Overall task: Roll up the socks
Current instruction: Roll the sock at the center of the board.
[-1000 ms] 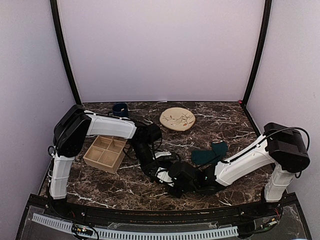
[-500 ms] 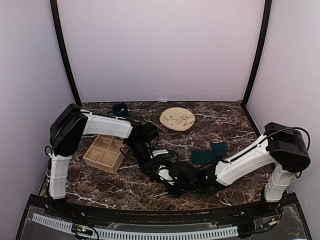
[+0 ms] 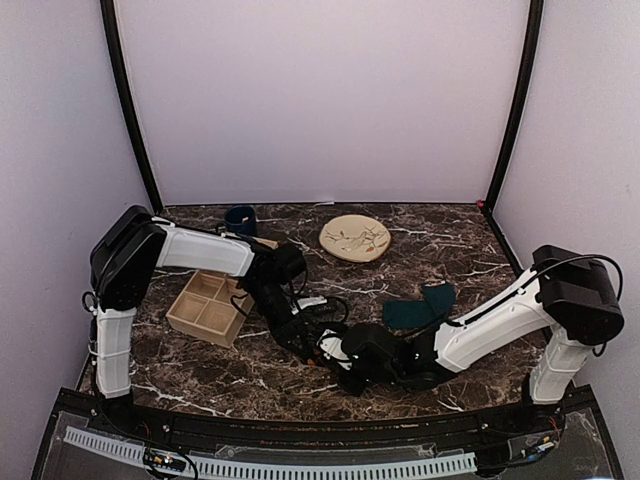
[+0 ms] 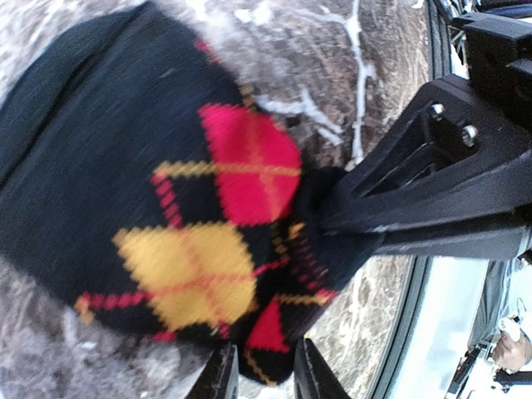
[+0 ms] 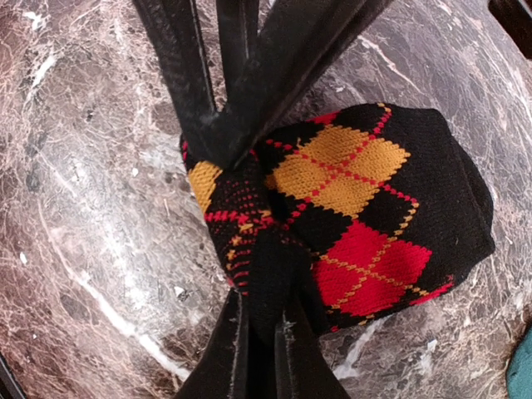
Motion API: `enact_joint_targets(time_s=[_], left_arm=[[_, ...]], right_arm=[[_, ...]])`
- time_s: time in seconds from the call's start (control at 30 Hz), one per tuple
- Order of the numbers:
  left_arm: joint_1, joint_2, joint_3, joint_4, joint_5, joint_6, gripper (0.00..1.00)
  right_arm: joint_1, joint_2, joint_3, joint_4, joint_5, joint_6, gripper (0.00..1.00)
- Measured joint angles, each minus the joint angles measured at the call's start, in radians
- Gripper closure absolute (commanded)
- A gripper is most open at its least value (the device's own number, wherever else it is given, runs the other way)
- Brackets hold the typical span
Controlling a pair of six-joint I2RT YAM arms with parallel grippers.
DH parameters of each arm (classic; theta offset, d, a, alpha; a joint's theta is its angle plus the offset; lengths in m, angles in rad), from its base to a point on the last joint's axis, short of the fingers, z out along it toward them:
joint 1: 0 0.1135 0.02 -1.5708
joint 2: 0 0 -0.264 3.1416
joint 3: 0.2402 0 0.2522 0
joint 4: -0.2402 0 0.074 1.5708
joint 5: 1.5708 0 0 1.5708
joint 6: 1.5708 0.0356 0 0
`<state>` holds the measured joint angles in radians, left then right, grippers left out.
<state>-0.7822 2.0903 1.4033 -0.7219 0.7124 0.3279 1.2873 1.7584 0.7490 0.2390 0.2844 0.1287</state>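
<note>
Since a second before, the left arm (image 3: 205, 250) had swung its big elbow farther out to the left, and the left gripper had slid a little to the left near the front of the table (image 3: 450, 240).

The black sock with diamonds (image 5: 349, 208) lay on the table as a fat bundle between the two grippers. It showed red, orange and yellow diamonds. One end of it was bunched up into a tight knot of cloth.

The right gripper (image 5: 262, 349) was squeezed tight on that bunched end, with cloth pinched between its fingers. The left gripper (image 4: 264, 374) came at the same bunched end from the other side. Its tips had a bit of the sock's edge between them, so it was grasping the sock too. The two grippers sat very close, almost nose to nose.

The green socks (image 3: 420, 305) lay flat on the table to the right and a bit farther back, near the right arm, with nothing gripping them.

Other things sat farther off: a wooden box (image 3: 210, 303) with four little rooms on the left, a dark blue mug (image 3: 240, 217) at the back, and a round plate (image 3: 355, 238) near the middle of the back.
</note>
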Motion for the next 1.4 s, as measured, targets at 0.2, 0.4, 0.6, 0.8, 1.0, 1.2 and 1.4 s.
enact_joint_targets(time_s=[0.2, 0.4, 0.6, 0.8, 1.0, 1.2, 1.4], left_arm=[[0.024, -0.01, -0.018, 0.018, -0.007, -0.016, 0.74], [0.05, -0.068, -0.074, 0.066, -0.048, -0.038, 0.74], [0.062, -0.143, -0.14, 0.15, -0.09, -0.064, 0.74], [0.062, -0.238, -0.217, 0.266, -0.124, -0.097, 0.74], [0.061, -0.337, -0.326, 0.417, -0.133, -0.153, 0.72], [0.04, -0.415, -0.42, 0.544, -0.146, -0.196, 0.72], [-0.051, -0.437, -0.474, 0.66, -0.183, -0.209, 0.71]], right_arm=[[0.0, -0.004, -0.005, 0.0, 0.0, 0.008, 0.97], [0.0, -0.009, -0.007, -0.009, 0.0, 0.011, 0.97], [-0.001, -0.009, -0.007, -0.012, -0.018, 0.032, 0.98], [-0.021, -0.016, -0.007, -0.013, -0.081, 0.088, 0.98], [-0.063, -0.035, -0.022, -0.008, -0.195, 0.174, 0.98], [-0.116, -0.061, -0.063, 0.022, -0.314, 0.279, 0.98], [-0.165, -0.063, -0.085, 0.061, -0.425, 0.38, 0.98]])
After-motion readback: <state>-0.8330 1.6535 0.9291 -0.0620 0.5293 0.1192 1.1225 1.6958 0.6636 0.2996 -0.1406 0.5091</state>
